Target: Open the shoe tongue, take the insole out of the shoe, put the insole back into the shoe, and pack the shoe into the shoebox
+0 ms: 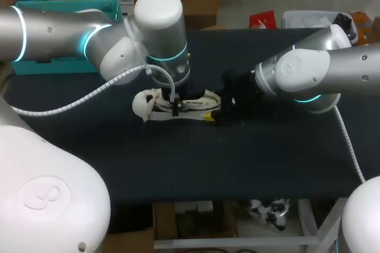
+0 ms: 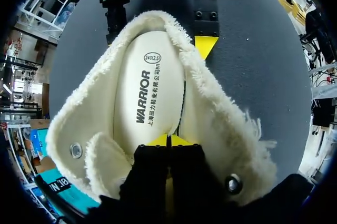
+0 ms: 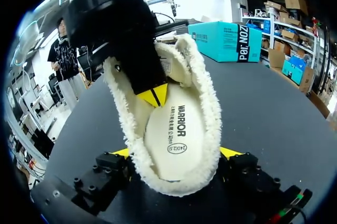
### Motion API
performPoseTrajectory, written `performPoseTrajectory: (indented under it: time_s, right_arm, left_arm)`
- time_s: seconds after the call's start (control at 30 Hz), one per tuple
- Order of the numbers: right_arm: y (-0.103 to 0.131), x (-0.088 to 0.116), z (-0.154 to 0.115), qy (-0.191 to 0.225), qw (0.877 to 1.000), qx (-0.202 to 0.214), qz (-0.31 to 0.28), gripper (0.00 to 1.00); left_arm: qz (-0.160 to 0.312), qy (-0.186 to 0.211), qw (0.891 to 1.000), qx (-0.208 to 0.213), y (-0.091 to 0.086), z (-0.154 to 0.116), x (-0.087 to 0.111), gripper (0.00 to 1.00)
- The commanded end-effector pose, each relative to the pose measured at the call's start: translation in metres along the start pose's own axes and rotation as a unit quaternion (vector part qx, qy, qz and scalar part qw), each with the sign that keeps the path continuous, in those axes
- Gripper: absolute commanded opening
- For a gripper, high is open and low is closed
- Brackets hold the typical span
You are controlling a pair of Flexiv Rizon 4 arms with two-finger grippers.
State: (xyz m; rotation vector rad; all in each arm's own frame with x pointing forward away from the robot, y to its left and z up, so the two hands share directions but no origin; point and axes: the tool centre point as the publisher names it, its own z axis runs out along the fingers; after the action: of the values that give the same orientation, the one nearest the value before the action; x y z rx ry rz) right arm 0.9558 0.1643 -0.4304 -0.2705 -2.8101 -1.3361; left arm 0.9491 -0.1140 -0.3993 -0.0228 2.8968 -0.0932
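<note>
The left tool (image 2: 168, 141) is narrow, its yellow tips pressed together. It reaches down into the open shoe (image 2: 221, 129) and its tips touch the front part of the insole (image 2: 150, 87); I cannot tell whether they pinch anything. The right tool (image 3: 176, 153) stands wide, one finger on each side of the heel, both against the fleece rim, so it grips the shoe from two sides.

The shoe lies on its sole near the middle of the dark bench (image 1: 178, 164), toe toward the left arm and heel toward the right. The insole lies flat inside it. The fleece tongue (image 2: 105, 163) is folded out just beside the left tool.

A teal box (image 3: 226, 40) stands at the far left of the bench, well apart from the shoe.
</note>
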Motion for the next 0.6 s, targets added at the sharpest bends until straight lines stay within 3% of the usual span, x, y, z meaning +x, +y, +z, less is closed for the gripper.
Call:
performPoseTrajectory:
  time_s: [0.03, 0.27, 0.4, 0.6]
  right_arm:
    - [-0.004, 0.001, 0.003, 0.002, 1.000, -0.001, -0.001, 0.00]
    - [-0.004, 0.001, 0.003, 0.002, 1.000, -0.001, -0.001, 0.00]
    - [-0.004, 0.001, 0.003, 0.002, 1.000, -0.001, -0.001, 0.00]
    - [-0.004, 0.001, 0.003, 0.002, 1.000, -0.001, -0.001, 0.00]
  left_arm:
    - [0.000, -0.027, 1.000, -0.002, 0.007, 0.061, -0.021, 0.05]
    - [0.009, -0.050, 0.999, -0.004, 0.006, 0.073, -0.042, 0.07]
    - [0.012, -0.062, 0.998, -0.002, 0.003, 0.077, -0.051, 0.00]
    - [0.013, -0.067, 0.998, 0.008, 0.001, 0.065, -0.061, 0.00]
